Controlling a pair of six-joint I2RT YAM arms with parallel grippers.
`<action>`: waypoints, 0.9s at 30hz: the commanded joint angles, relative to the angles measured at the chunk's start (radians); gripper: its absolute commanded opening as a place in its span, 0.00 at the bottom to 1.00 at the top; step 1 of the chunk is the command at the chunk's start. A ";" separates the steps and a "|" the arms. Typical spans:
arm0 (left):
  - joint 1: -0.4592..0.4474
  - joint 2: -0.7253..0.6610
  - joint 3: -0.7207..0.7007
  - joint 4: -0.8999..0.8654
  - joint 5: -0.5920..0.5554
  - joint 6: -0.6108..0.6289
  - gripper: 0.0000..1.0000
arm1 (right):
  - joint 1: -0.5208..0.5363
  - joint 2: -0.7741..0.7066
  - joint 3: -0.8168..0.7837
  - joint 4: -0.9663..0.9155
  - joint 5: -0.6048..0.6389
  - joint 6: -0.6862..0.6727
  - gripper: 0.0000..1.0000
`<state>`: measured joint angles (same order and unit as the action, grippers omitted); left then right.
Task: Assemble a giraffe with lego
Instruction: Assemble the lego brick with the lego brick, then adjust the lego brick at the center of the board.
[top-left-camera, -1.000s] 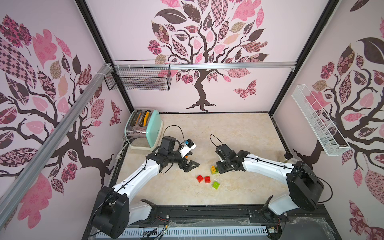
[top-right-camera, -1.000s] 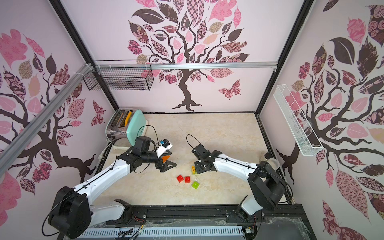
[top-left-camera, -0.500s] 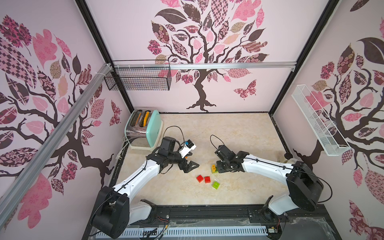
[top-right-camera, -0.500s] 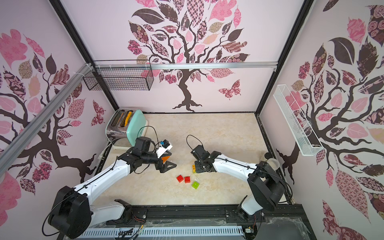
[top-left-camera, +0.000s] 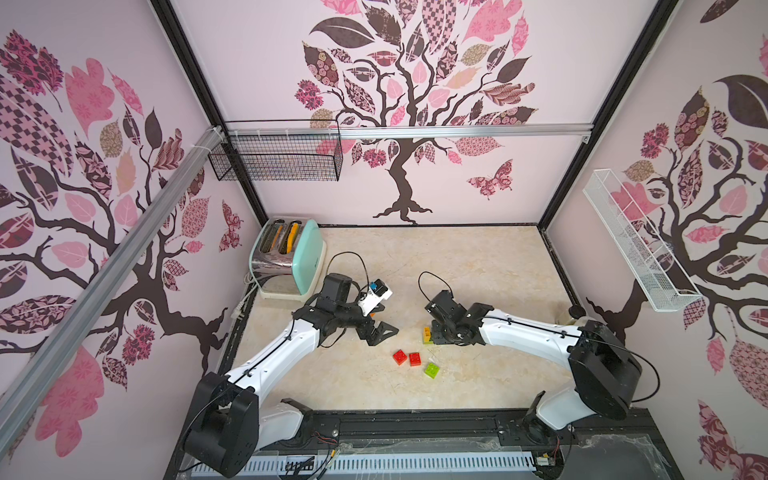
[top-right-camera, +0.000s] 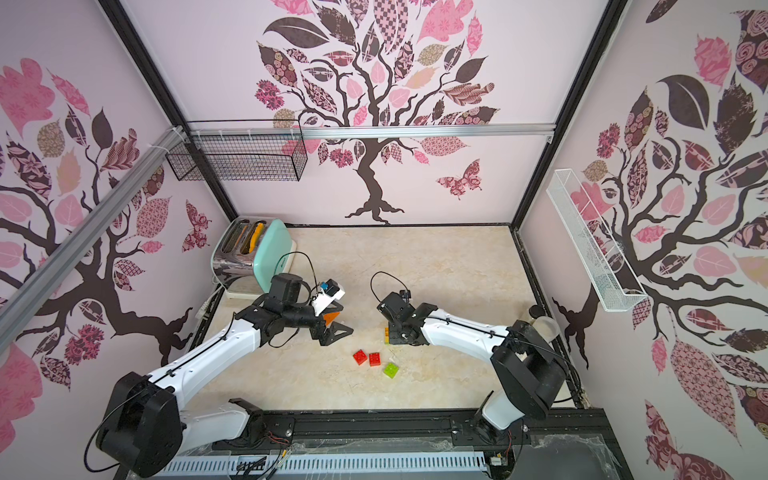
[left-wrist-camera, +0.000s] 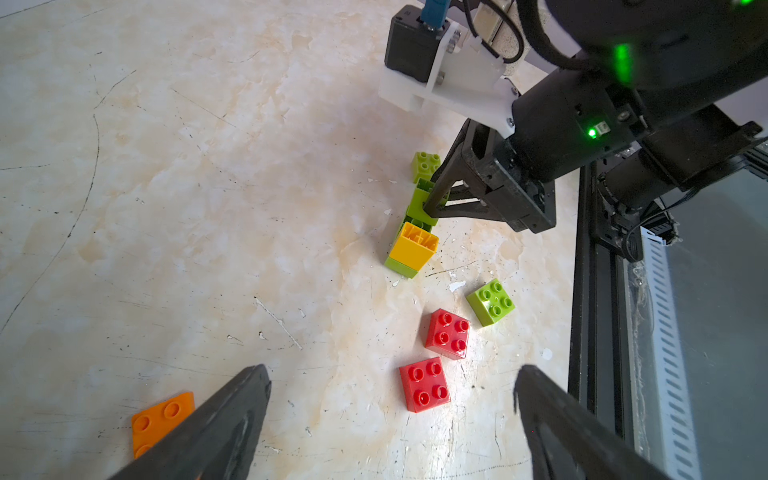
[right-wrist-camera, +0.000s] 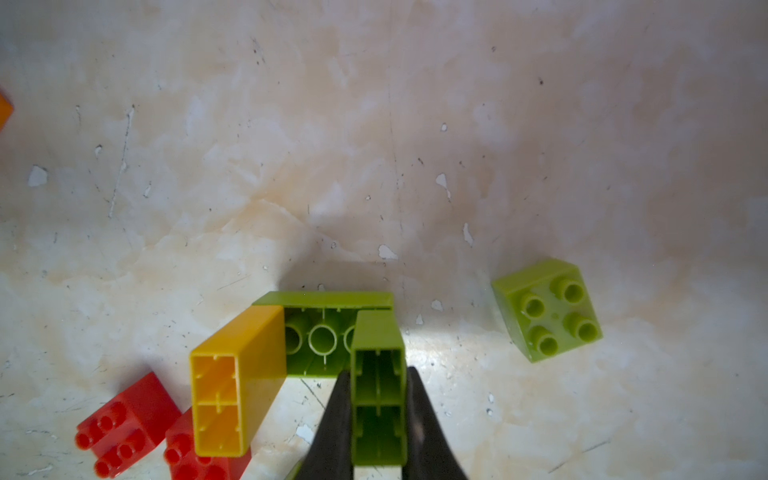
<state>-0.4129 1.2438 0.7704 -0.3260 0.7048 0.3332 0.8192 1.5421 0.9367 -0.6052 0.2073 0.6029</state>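
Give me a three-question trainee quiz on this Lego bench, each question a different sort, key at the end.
1. True or false: the left tool is shut.
2. The right tool is shut on which piece of the part-built giraffe? A. yellow leg brick B. lime-green leg brick C. long lime-green body brick
3. How many red bricks lie loose on the table?
Key: 1 false; 2 B; 3 two.

The orange brick (left-wrist-camera: 160, 417) hides partly behind a left finger (left-wrist-camera: 216, 428). The right arm (top-left-camera: 519, 332) covers most of the giraffe (top-left-camera: 427, 333).
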 joint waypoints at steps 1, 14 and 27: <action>0.003 -0.007 -0.003 0.013 0.015 -0.001 0.98 | 0.001 0.101 -0.051 -0.079 0.007 0.018 0.00; 0.001 -0.009 -0.011 0.020 0.015 0.000 0.98 | 0.002 0.189 -0.077 -0.051 -0.028 0.007 0.00; 0.031 -0.018 0.065 -0.028 -0.053 -0.006 0.98 | -0.143 0.042 0.088 -0.147 -0.200 -0.076 0.00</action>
<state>-0.4049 1.2438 0.7799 -0.3374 0.6796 0.3374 0.7288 1.6241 1.0332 -0.6262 0.1406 0.5468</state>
